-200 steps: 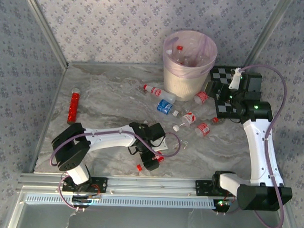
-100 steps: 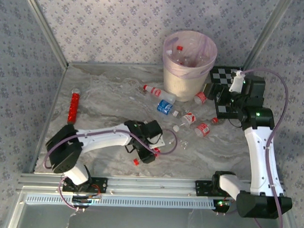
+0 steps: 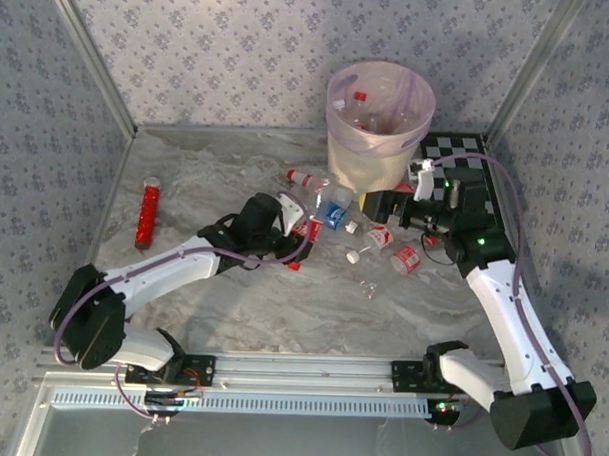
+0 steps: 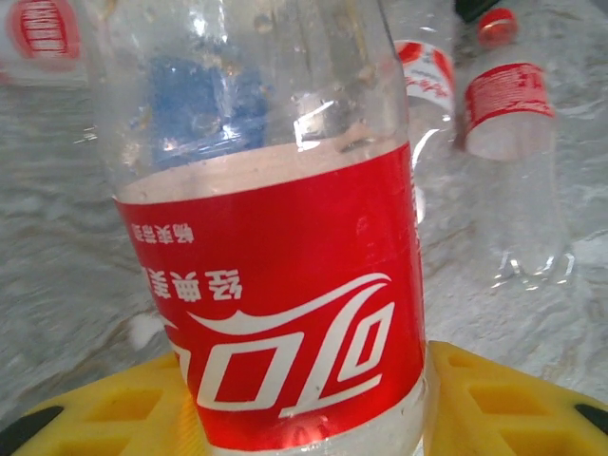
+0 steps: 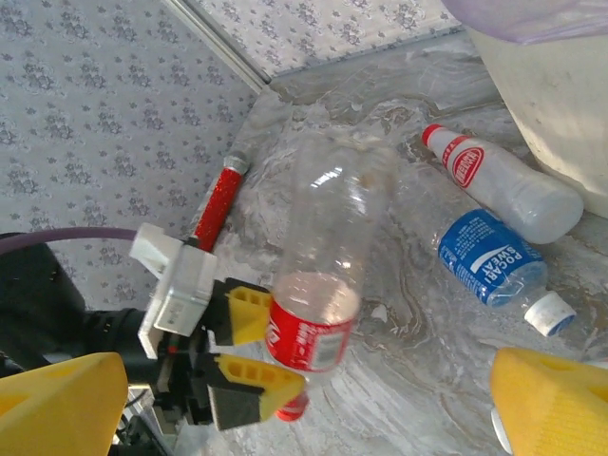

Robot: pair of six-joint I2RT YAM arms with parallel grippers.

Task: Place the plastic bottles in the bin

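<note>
While the left gripper (image 3: 296, 231) is shut on the held bottle (image 4: 285, 285), its yellow fingers (image 4: 503, 404) press on either side of the red label. The grip sits close to the red-capped end, and the clear body points away from the wrist, toward the bin (image 3: 380, 141). The right wrist view confirms this grip, with the cap showing just past the fingers. The right gripper (image 3: 373, 202) is spread wide with nothing between its own yellow fingers (image 5: 57, 404). It is raised, just beside the near wall of the bin, facing the left gripper. Between the two grippers the blue bottle (image 3: 333, 214), white-capped, lies on its side on the table (image 3: 232, 296). Further back, the red-cap bottle (image 3: 306, 180) lies near the foot of the bin. Two bottles (image 3: 379, 236) with red labels lie side by side nearer the arm bases, below the right gripper in the top view. A small white cap (image 3: 353, 257) is on the neck of one of them. Several bottles already rest inside the bin, one with its red cap (image 3: 359, 97) uppermost. The tube (image 3: 145, 214) lies well apart at the left side of the table. The board (image 3: 457, 148) lies at the far right corner, behind the right arm.
</note>
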